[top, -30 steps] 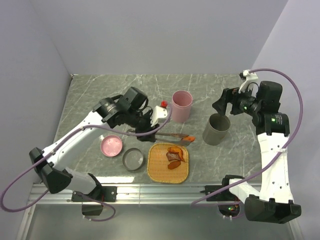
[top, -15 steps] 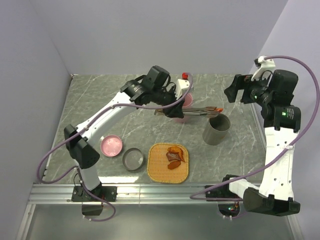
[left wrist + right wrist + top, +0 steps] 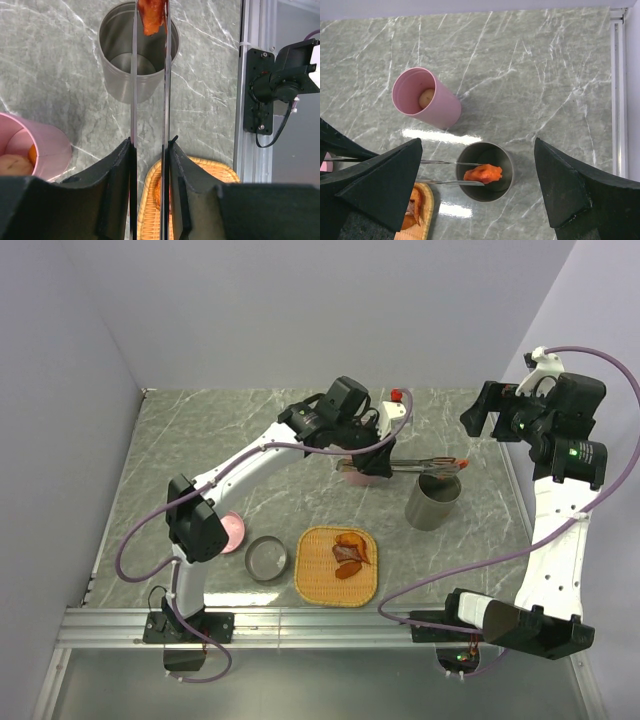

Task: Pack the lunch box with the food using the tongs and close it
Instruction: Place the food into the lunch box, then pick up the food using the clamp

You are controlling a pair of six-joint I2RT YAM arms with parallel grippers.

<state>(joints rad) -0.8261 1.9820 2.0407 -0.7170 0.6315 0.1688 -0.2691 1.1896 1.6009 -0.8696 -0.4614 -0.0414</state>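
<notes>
My left gripper [image 3: 150, 142] [image 3: 385, 454] is shut on the slim metal tongs [image 3: 134, 75] [image 3: 425, 464]. The tong tips pinch an orange-brown food piece [image 3: 152, 17] [image 3: 483, 173] [image 3: 458, 462] just over the mouth of the tall grey cup [image 3: 125, 80] [image 3: 492, 192] [image 3: 433, 502]. The tall pink cup [image 3: 432, 107] [image 3: 45, 145], partly behind my left arm in the top view, holds a beige ball [image 3: 425, 98] and an orange ball [image 3: 32, 155]. More food bits [image 3: 350, 550] lie on the woven tray [image 3: 325, 585]. My right gripper [image 3: 477, 145] [image 3: 488, 418] hangs open high above the grey cup, empty.
A shallow grey dish [image 3: 267, 558] sits left of the tray. A pink dish [image 3: 234, 530] shows partly behind my left arm's elbow. The table's right rail [image 3: 618, 95] runs close beside the grey cup.
My left arm has swung from the tray to the right, carrying the food piece in the tongs over the grey cup. My right gripper has drawn back and to the right.
</notes>
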